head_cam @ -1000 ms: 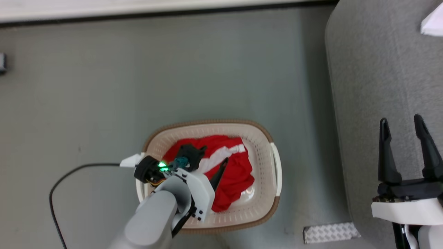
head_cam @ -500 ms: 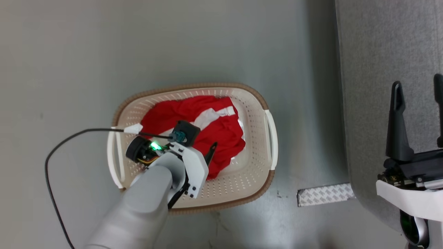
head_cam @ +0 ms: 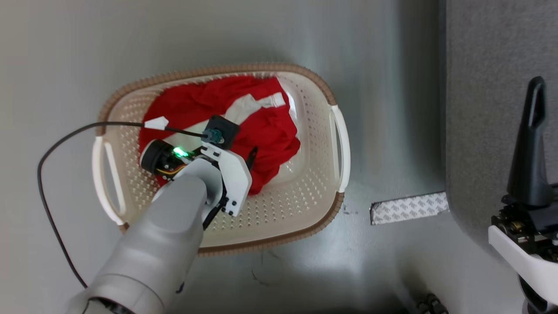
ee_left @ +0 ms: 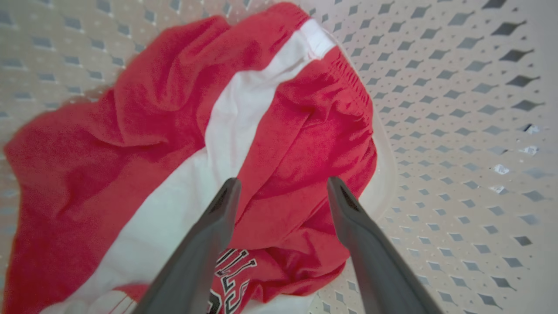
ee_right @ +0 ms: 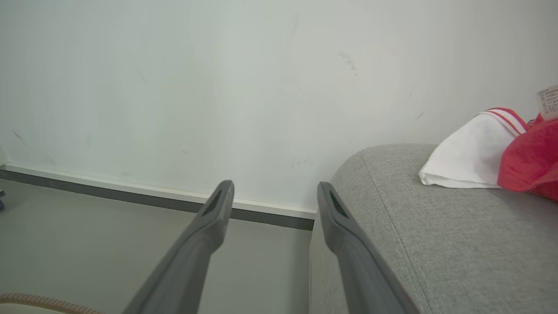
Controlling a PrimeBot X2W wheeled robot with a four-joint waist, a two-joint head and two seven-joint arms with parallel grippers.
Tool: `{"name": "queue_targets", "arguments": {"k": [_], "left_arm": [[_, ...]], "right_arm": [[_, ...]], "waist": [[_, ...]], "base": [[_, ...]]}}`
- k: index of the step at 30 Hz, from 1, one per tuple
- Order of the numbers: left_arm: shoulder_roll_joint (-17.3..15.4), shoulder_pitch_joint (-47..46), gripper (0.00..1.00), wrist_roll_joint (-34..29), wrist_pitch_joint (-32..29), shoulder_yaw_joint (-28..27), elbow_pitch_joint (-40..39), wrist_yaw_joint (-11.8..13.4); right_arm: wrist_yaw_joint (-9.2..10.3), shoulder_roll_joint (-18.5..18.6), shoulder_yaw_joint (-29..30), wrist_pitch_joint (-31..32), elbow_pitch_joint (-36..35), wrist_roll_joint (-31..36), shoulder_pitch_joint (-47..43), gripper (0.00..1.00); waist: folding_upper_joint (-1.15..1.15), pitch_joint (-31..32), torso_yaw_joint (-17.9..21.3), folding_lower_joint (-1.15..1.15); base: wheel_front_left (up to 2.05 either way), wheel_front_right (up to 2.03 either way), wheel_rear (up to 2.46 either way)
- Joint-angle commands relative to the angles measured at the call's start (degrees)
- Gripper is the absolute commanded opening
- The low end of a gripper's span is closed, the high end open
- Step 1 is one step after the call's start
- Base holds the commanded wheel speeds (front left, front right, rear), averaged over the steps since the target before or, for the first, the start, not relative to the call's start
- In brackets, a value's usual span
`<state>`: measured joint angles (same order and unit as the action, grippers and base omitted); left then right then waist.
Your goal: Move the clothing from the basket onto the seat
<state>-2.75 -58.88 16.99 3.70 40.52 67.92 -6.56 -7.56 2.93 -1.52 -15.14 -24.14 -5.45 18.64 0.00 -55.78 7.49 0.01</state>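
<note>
While the left gripper (ee_left: 282, 183) hangs inside the basket (head_cam: 305, 209), its 2 fingers (ee_left: 205, 244) stand apart over the clothing (ee_left: 283, 144). In the head view the clothing lies bunched toward the basket's 10 o'clock side, and the seat (head_cam: 488, 109) stands at 3 o'clock. The right gripper (ee_right: 274, 186), jaws apart and empty, hovers at the seat's edge.

Seat (head_cam: 484, 109) largely past the head view's edge

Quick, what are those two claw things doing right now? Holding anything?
Left gripper: open, holding nothing, fingers pointed at the clothing in the basket.
Right gripper: open, empty, near the seat.
</note>
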Motion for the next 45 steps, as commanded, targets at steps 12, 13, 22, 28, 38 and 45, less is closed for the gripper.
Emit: {"name": "queue_targets", "arguments": {"k": [12,13,22,28,38,45], "left_arm": [[-1.0,-3.7,1.0,0.8,1.2,0.7,4.0,0.9],[-1.2,-3.9,1.0,0.8,1.3,0.8,4.2,0.8],[-1.7,-3.5,1.0,1.3,0.9,1.8,5.3,0.3],[-1.7,-2.9,1.0,1.4,0.3,2.6,5.6,0.2],[-2.6,-2.4,1.0,0.6,0.7,4.3,6.0,0.4],[-2.1,-3.1,0.98,0.9,1.9,5.2,6.0,0.3]], "right_arm": [[0.16,-0.1,-1.4,0.0,-4.7,1.0,-1.6,1.0],[0.16,-0.1,-1.5,0.0,-4.9,0.9,-1.8,1.0],[0.16,-0.1,-1.3,0.0,-6.1,0.3,-3.2,1.0],[0.16,-0.1,-1.0,0.0,-6.5,0.4,-4.4,1.0],[0.16,-0.1,-1.1,0.0,-8.8,3.3,-7.6,1.0],[0.16,-0.1,-1.4,1.2,-11.0,5.0,-9.1,1.0]], "waist": [[0.0,-5.4,2.0,-0.01],[0.0,-5.6,2.2,-0.01],[0.0,-7.1,3.8,-0.01],[0.0,-7.4,3.7,-0.01],[0.0,-7.2,2.5,-0.01],[0.0,-7.5,1.1,-0.01]], "base": [[0.0,0.0,0.0],[0.0,0.0,0.0],[0.0,0.0,0.0],[0.0,0.0,0.0],[0.07,0.07,0.07],[0.06,0.06,0.06]]}}
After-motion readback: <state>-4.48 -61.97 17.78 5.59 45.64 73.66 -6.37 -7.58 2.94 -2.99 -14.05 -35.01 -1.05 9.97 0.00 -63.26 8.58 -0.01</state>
